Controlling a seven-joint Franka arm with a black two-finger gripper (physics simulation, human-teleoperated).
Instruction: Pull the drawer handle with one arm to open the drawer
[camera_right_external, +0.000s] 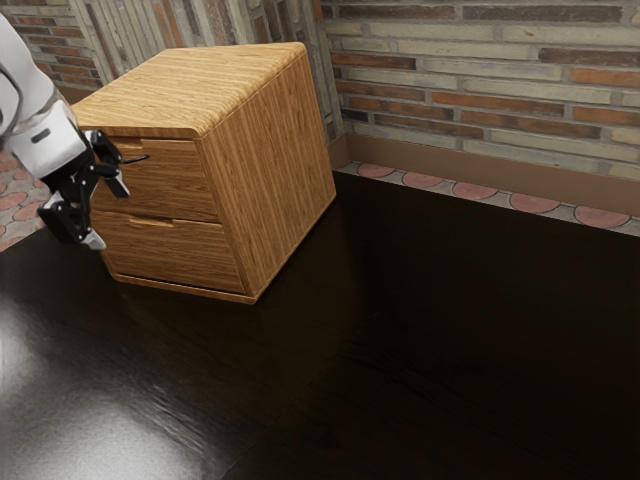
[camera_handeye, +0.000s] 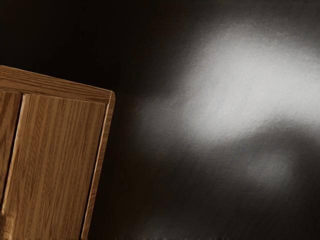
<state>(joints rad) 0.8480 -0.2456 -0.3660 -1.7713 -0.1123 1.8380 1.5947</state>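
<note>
1. Handle (camera_right_external: 135, 157) of the top drawer (camera_right_external: 165, 185): thin and dark, on the front of a wooden cabinet (camera_right_external: 270, 150) at the exterior view's left; drawer front flush with the cabinet.
2. Lower drawer (camera_right_external: 175, 250) beneath, also flush.
3. Gripper (camera_right_external: 100, 210) just beside the handle, fingers spread apart, clasping nothing.
4. Cabinet standing on a glossy dark counter (camera_right_external: 400, 350).
5. Seen from the wrist: a cabinet corner (camera_handeye: 55, 160) against the counter (camera_handeye: 225, 100).
6. Brick wall (camera_right_external: 480, 80) behind.
</note>
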